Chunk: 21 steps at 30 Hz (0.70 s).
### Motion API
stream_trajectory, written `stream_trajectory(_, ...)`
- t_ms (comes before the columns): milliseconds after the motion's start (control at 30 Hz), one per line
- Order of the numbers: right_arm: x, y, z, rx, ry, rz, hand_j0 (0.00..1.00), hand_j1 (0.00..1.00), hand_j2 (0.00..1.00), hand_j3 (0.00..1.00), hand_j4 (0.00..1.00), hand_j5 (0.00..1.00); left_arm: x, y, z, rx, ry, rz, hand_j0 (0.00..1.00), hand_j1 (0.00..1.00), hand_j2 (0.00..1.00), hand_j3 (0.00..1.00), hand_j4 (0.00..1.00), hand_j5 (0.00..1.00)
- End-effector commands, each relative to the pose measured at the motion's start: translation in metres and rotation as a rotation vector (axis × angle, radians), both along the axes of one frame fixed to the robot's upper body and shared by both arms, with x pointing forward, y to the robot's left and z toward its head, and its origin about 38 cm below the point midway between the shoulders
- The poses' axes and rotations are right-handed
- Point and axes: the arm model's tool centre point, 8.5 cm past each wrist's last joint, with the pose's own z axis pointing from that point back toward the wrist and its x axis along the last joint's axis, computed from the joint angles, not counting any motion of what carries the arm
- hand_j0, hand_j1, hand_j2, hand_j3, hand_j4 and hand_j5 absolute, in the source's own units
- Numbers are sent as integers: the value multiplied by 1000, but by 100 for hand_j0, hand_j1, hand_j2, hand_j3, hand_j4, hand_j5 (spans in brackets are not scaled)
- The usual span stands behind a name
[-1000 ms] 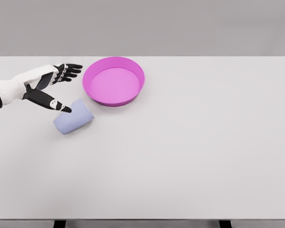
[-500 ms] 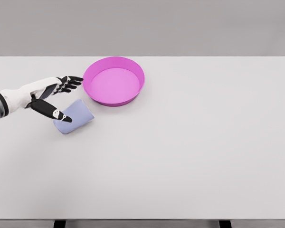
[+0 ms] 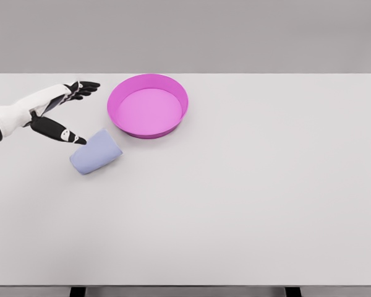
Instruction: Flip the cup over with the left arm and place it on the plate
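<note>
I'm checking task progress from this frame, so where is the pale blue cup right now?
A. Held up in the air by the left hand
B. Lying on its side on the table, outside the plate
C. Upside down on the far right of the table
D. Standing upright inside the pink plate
B: the cup lies tipped over on the table, beside the pink plate, with the open left hand next to it, not gripping it.

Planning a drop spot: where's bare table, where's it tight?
Bare: everything right of the shallow magenta plate and the near half of the white table. Tight: the far left, where the open left hand hovers by the tipped pale-blue cup.
</note>
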Motion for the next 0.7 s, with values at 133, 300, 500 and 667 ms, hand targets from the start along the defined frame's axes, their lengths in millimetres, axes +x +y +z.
stream_trajectory(133, 0, 0, 0, 0, 0, 0, 100, 100, 100, 100, 100, 100, -4, 1, -10, -12, 3, 3, 100, 100, 100, 100, 100, 100)
stream_trajectory(300, 0, 0, 0, 0, 0, 2, 100, 100, 100, 100, 100, 100, -7, -4, -21, -27, 26, -1, 100, 100, 100, 100, 100, 100)
stream_trajectory(500, 0, 0, 0, 0, 0, 0, 100, 100, 100, 100, 100, 100, -11, -10, -33, -53, 51, -4, 100, 100, 100, 100, 100, 100)
stream_trajectory(667, 0, 0, 0, 0, 0, 0, 100, 100, 100, 100, 100, 100, -11, -2, -29, -70, 39, 19, 100, 100, 100, 100, 100, 100)
